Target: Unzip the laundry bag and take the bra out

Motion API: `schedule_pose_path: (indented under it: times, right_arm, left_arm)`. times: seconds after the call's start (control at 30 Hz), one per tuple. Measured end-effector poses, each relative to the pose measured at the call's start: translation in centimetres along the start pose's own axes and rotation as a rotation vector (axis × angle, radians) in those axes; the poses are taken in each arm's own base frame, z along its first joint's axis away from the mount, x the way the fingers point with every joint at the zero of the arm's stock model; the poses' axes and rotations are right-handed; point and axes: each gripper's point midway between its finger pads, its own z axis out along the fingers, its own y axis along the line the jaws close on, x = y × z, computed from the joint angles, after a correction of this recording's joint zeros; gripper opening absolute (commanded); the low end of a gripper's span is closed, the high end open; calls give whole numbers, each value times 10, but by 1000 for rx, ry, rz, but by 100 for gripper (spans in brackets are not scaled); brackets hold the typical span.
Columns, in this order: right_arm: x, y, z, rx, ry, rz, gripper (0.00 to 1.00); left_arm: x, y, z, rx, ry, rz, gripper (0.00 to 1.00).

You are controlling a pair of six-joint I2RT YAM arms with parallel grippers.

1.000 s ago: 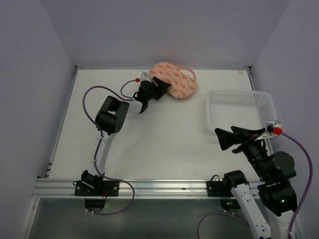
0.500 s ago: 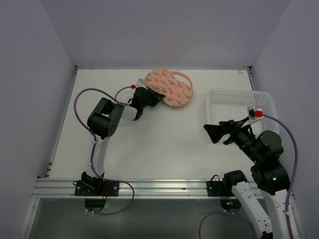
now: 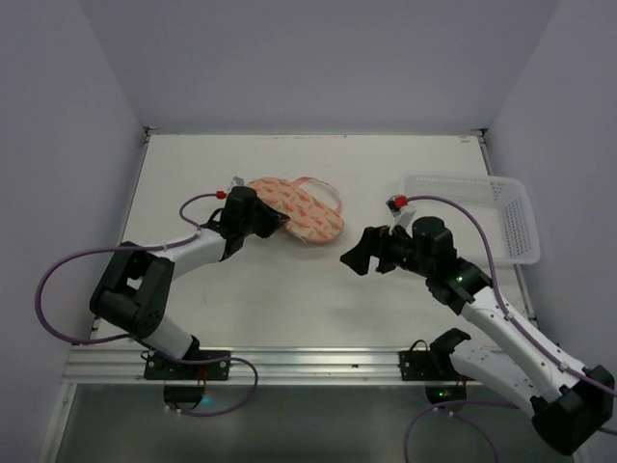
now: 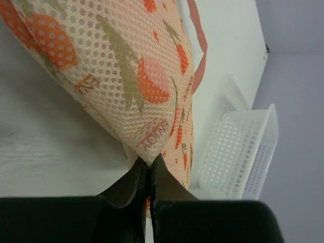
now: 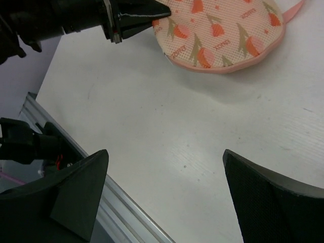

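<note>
The laundry bag (image 3: 301,206) is a peach mesh pouch with orange and green print and a pink loop. It lies on the white table, left of centre. My left gripper (image 3: 276,222) is shut on the bag's near-left edge; the left wrist view shows the fabric (image 4: 126,76) pinched between the black fingertips (image 4: 161,169). My right gripper (image 3: 353,255) hangs open over bare table, right of the bag and apart from it. The right wrist view has the bag (image 5: 223,35) at the top, with the left gripper (image 5: 163,9) on its edge. The bra is hidden.
A white plastic lattice basket (image 3: 511,207) stands at the right side of the table (image 3: 289,289), also in the left wrist view (image 4: 243,152). The aluminium rail (image 3: 308,362) runs along the near edge. Purple cables loop beside both arms.
The left gripper shut on the bag's edge and drew the bag toward the near left. The right arm swung left from the basket to the table's middle.
</note>
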Motion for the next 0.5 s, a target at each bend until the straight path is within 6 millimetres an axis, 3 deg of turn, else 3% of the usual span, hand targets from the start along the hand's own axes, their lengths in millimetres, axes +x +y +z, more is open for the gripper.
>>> schedule_pose_path:
  times: [0.27, 0.37, 0.5]
  right_arm:
    - [57, 12, 68, -3, 191, -65, 79]
    - [77, 15, 88, 4, 241, -84, 75]
    - [85, 26, 113, -1, 265, -100, 71]
  left_arm:
    - [1, 11, -43, -97, -8, -38, 0]
    - [3, 14, -51, -113, -6, -47, 0]
    - [8, 20, -54, -142, 5, -52, 0]
